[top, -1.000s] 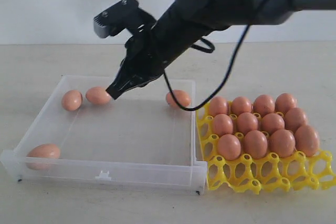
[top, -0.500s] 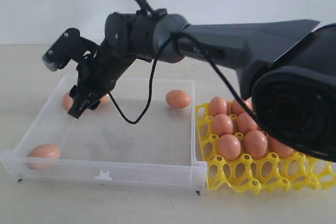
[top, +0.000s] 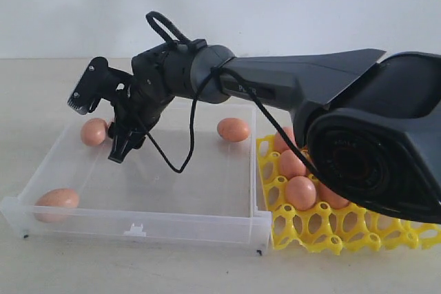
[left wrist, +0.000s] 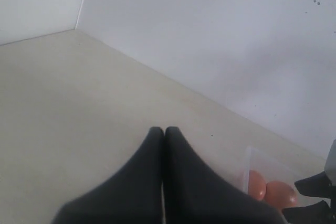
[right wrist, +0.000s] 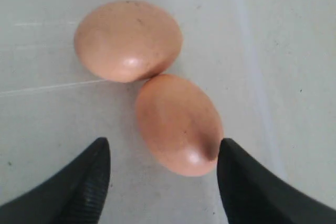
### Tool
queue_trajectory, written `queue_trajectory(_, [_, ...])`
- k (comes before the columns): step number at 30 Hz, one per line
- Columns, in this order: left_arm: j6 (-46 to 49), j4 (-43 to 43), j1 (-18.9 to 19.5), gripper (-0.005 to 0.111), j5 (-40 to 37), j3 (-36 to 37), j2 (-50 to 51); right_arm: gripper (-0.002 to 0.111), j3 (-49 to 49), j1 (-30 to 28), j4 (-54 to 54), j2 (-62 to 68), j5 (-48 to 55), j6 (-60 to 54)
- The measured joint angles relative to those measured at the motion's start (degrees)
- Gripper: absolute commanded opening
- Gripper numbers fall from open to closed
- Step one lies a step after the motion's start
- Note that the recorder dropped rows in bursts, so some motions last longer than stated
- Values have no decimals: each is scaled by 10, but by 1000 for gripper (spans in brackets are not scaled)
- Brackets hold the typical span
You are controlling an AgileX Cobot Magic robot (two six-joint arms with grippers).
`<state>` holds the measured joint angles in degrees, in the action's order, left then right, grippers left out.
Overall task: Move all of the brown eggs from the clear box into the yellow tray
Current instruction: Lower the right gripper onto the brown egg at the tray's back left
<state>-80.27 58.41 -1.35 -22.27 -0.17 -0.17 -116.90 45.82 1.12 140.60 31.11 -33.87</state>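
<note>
We find the right gripper (right wrist: 164, 148) at the far left corner of the clear box (top: 148, 219), jaws spread wide on either side of one brown egg (right wrist: 178, 124) and clasping nothing. Whether either jaw touches the shell we cannot tell. This egg lies against a second egg (right wrist: 127, 40) in the same corner of the box. A third egg (top: 233, 129) rests by the box's far right corner, and a fourth egg (top: 56, 201) sits in its near left corner. The yellow tray (top: 344, 241) stands just beside the box's right wall, holding more eggs (top: 301, 193), partly hidden by the arm (top: 296, 84). The left gripper (left wrist: 163, 131) is outside the box over the bare table (left wrist: 63, 103), jaws pressed together with nothing between them.
</note>
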Motion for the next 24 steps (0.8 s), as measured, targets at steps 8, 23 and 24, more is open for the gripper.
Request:
queue_trajectory(8, [4,56,0,-4,12,0,0,58,-1,0,-2,7,-33,-20])
queue_trajectory(23, [4,83,0,-4,35,0,0,0,-2,0,7,32,-59,-21])
queue_trajectory(24, [4,83,0,-4,36,0,0,0,-2,0,14,32,-59,-20])
